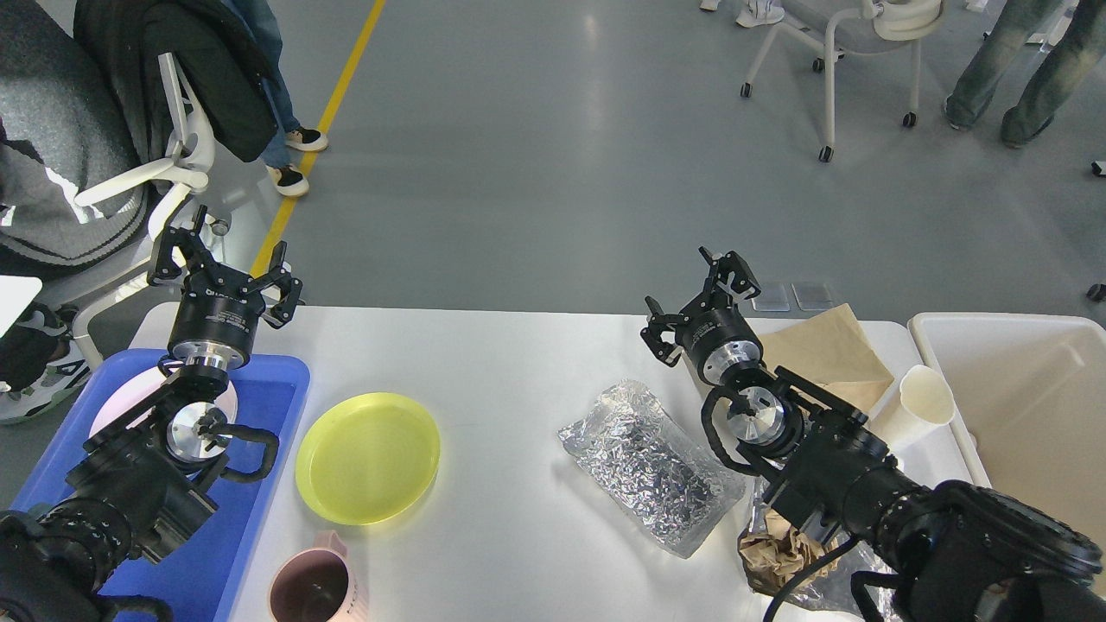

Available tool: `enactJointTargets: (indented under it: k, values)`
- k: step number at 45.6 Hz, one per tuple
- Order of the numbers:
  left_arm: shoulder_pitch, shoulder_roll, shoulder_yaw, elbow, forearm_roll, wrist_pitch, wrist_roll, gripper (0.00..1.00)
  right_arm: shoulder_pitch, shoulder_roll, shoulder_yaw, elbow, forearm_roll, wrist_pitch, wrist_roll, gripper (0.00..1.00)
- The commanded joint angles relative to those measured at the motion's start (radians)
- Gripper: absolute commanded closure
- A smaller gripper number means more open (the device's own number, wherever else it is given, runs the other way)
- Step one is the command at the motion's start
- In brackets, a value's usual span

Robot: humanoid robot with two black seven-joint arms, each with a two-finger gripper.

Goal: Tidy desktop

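Note:
The white desktop (510, 363) fills the lower view. On it lie a yellow plate (367, 458), a pink mug (313, 587) at the front edge, a crinkled silver foil bag (652, 466), a brown paper sheet (829, 350), a white paper cup (920, 402) on its side and crumpled brown paper (778, 553). My left gripper (226, 263) is open and empty above the far end of the blue tray (276, 389). My right gripper (696, 298) is open and empty, held above the table's back edge, left of the brown paper.
A pink plate (117, 410) lies in the blue tray, partly hidden by my left arm. A cream plastic bin (1020, 389) stands at the table's right end. Chairs (829, 52) and people's legs (1011, 69) stand on the grey floor beyond the table.

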Motion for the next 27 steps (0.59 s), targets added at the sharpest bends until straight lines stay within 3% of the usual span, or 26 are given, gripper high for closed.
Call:
enactJointTargets:
  k: [1,27]
  values:
    - [0.0,0.0,0.0,0.0,0.0,0.0,0.0,0.03,0.0,0.001,0.0,0.0,0.0,0.0,0.0,0.0]
    - [0.0,0.0,0.002,0.0,0.0,0.0,0.0,0.03,0.0,-0.001,0.0,0.001,0.0,0.0,0.0,0.0]
